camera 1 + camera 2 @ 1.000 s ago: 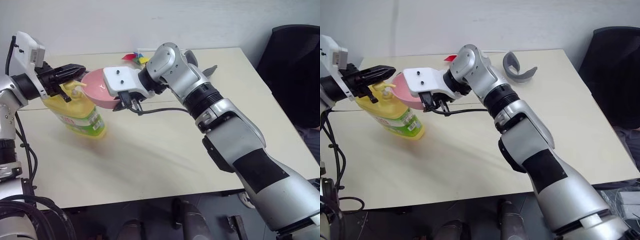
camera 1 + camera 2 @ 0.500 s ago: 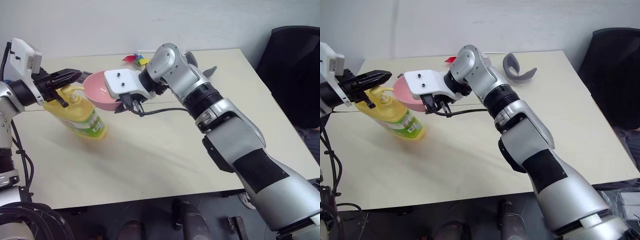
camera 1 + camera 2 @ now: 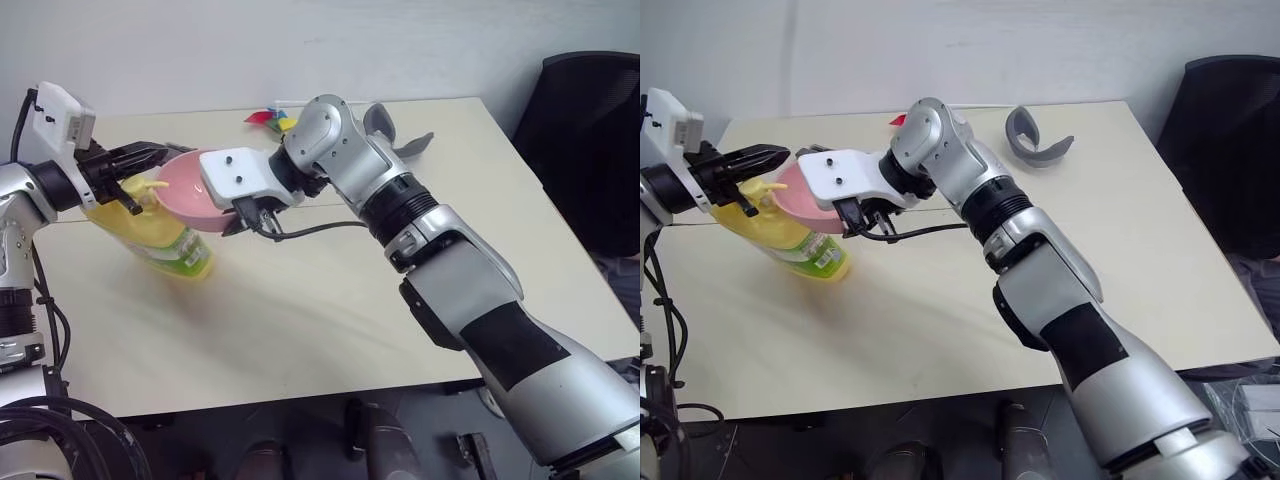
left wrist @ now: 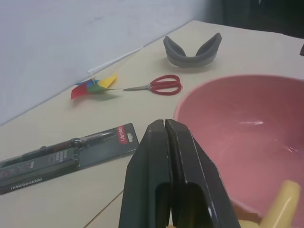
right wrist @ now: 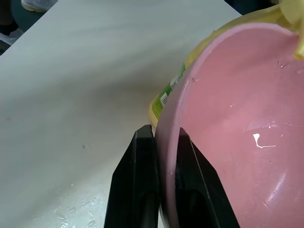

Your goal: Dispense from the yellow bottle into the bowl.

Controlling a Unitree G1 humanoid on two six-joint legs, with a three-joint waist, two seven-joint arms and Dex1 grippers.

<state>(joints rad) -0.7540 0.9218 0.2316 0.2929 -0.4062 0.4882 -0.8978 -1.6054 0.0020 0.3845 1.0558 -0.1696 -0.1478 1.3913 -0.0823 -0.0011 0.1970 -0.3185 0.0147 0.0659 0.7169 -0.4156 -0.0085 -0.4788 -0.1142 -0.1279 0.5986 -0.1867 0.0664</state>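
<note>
While the right gripper pinches the pink bowl's rim, the bowl hangs beside the yellow bottle near the bench's left edge. The left gripper, squeezed shut and empty, sits over the bottle's pump.

The yellow bottle is bright yellow all over, pump top included, with a green-and-white label carrying small red marks. The bowl is plain pink inside and out, with a small white streak on its inner wall. Both grippers, left and right, have black fingers; the arms behind them are silver, white and black. The table is pale cream. On it lie red-handled scissors, a pinwheel in red, blue, green and yellow, a grey curved piece, and a black package with a red logo patch and white lettering
</note>
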